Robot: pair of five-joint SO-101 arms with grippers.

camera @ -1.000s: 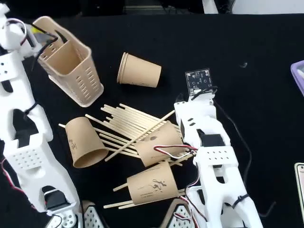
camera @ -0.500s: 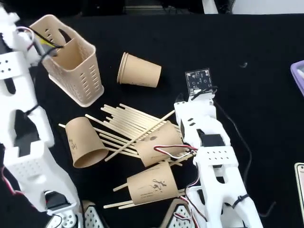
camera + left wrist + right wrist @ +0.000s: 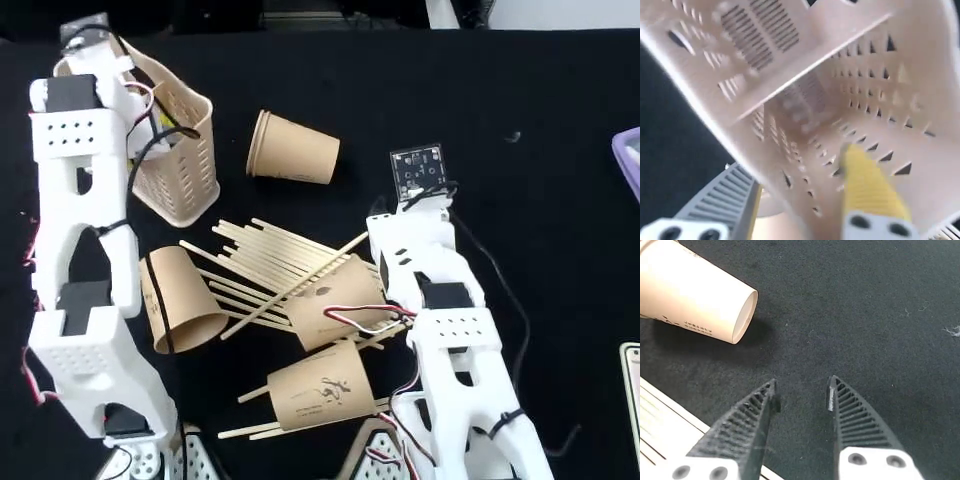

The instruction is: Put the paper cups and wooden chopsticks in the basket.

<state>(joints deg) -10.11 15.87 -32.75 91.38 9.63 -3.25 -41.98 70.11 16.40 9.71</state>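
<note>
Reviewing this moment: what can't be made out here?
- High view: the left arm covers part of the basket, hiding most of its inside.
- Left wrist view: blur smears the basket walls.
- High view: cups and the right arm overlap the chopsticks; uncountable.
- High view: purple object cut off by the edge.

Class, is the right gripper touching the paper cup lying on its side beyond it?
Apart. The right wrist view shows bare black table between the right gripper and the paper cup.

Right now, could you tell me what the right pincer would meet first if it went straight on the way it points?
Probably only the black tabletop: the open right pincer points at a bare patch. The lying paper cup sits off to one side of that line, though depth is unclear.
</note>
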